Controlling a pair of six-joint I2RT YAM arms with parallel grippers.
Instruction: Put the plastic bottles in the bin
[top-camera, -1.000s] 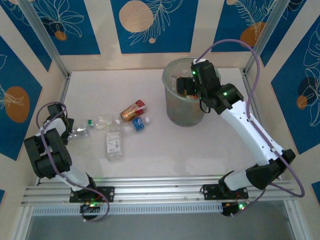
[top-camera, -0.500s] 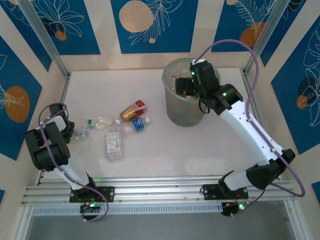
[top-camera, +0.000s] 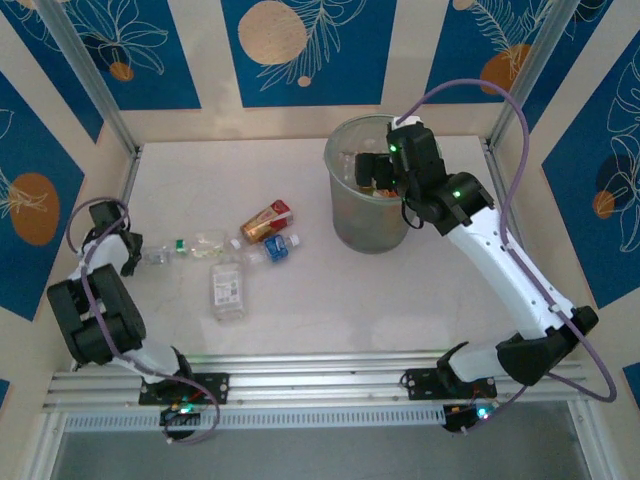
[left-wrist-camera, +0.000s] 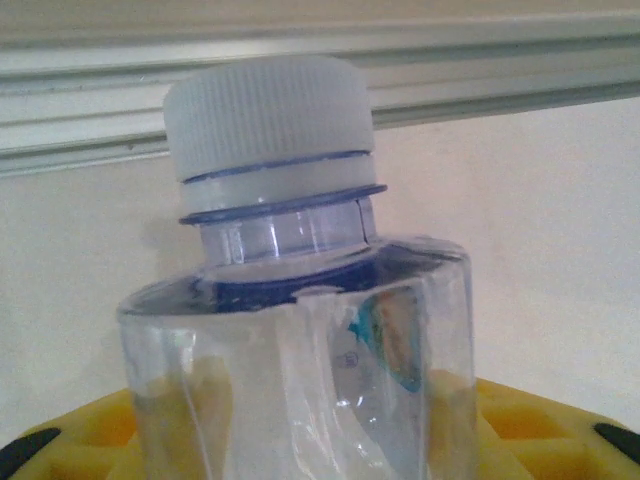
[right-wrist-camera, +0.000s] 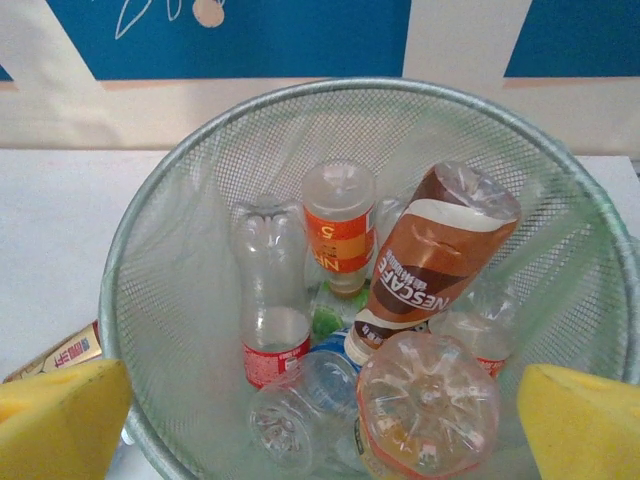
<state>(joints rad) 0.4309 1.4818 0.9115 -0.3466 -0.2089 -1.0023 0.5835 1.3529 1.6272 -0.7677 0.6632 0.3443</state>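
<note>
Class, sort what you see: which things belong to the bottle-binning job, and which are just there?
Job: bin; white-capped clear bottle; red-labelled bottle; Nescafe bottle inside the bin.
Just there: blue patterned wall panels; aluminium rails; purple cable.

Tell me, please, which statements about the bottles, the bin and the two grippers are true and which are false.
1. The left gripper is shut on a clear bottle with a white cap. True.
2. The right gripper holds a bottle. False: it is open and empty, above the bin.
3. The bin is empty. False: it holds several bottles, among them a brown Nescafe bottle.
4. An amber-orange bottle lies on the table outside the bin. True.
</note>
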